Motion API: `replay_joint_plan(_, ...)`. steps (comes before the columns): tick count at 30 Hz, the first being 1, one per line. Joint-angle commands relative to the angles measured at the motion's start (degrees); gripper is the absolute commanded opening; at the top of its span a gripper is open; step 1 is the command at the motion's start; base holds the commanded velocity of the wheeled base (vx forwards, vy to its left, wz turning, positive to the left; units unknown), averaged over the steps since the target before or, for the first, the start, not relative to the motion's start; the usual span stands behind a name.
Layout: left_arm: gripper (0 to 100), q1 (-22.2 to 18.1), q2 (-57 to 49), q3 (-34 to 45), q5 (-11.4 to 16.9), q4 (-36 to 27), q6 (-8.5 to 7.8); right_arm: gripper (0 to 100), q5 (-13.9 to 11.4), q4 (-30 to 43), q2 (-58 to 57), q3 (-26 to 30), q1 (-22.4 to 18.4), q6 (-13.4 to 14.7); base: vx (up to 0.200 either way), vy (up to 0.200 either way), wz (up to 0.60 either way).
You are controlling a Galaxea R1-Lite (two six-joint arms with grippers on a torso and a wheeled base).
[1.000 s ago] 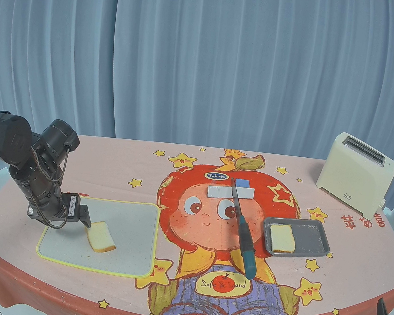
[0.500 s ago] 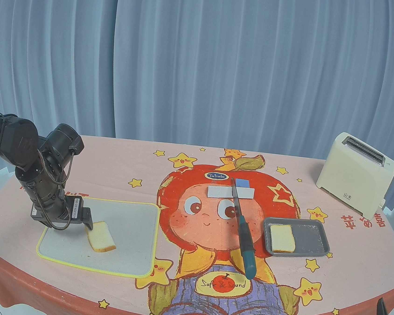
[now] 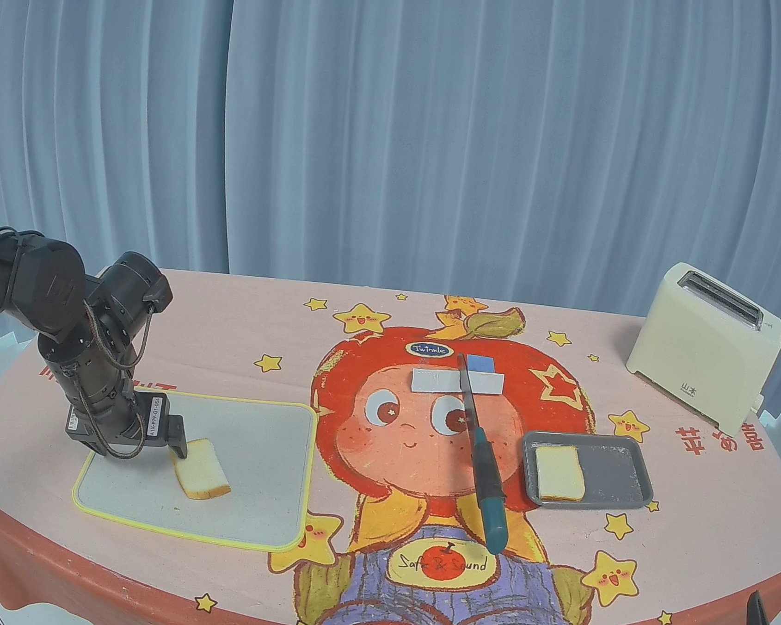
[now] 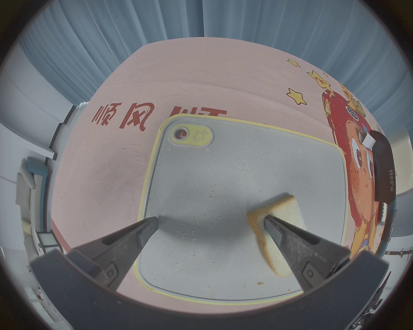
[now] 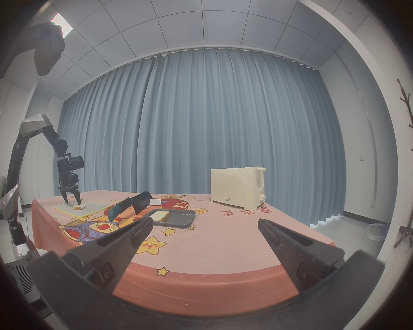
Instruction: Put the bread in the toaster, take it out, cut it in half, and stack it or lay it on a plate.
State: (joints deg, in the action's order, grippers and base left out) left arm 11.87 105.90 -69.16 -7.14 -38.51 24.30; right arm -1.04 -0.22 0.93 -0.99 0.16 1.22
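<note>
Blue curtains all round the back, and a pink cartoon-print worktop (image 3: pixel 249 330) with the whole kit laid out on it. The left claw (image 4: pixel 210 222) hangs low over the cutting board (image 4: pixel 241 163) with its fingers spread wide and nothing pinched. The bread half (image 4: pixel 286 210) isn't in the gap between them. It lies right at the finger on the knife side, with that fingertip over its near corner; whether the two touch is hard to call. From that finger the piece's long side runs slantwise off toward the front edge of the worktop.

Past the bread from the left claw comes the knife (image 3: pixel 485 459), blade end propped on a little grey block (image 3: pixel 439 380). Just beyond that is the grey tray (image 3: pixel 621 452) with the other bread half (image 3: pixel 559 471) lying flat in it, and well beyond that the toaster (image 3: pixel 708 345).

The right claw (image 5: pixel 204 225) is also spread open and empty, down off the worktop's front corner, well apart from everything.

Looks like the cutting's done and one half is plated. The left arm is by far the nearer one, so the next grab probably needs that claw shifted sideways toward the knife until the piece sits between the fingers, which can then close across its short side.
</note>
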Motion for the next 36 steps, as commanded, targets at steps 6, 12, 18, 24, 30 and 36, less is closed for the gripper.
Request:
replay_joint_plan(6,0,-0.01,0.01,-0.10,-0.06,0.01,0.05,100,-0.02,-0.04,-0.93,0.99,0.02,0.01,0.000,0.000,0.00)
replay_joint_plan(12,0,-0.01,-0.17,-0.01,-0.06,-0.07,0.05,100,-0.02,-0.04,-0.93,0.99,0.02,0.01,0.000,0.000,0.00)
replay_joint_plan(18,0,-0.01,-0.34,-0.10,-0.06,0.01,-0.04,100,-0.02,-0.04,-0.93,0.99,0.02,0.01,0.000,0.000,0.00)
replay_joint_plan(24,0,-0.01,-1.93,-0.54,0.02,-0.07,-0.04,100,-0.02,-0.04,-0.93,0.99,0.02,0.01,0.000,0.000,0.00)
replay_joint_plan(30,0,-0.01,-6.41,-0.45,0.11,-0.07,-0.30,100,-0.02,-0.04,-0.93,0.99,0.02,0.01,0.000,0.000,0.00)
replay_joint_plan(36,0,0.26,-11.68,0.43,0.46,-0.34,-0.48,100,-0.02,-0.04,-0.93,0.99,0.02,0.01,0.000,0.000,0.00)
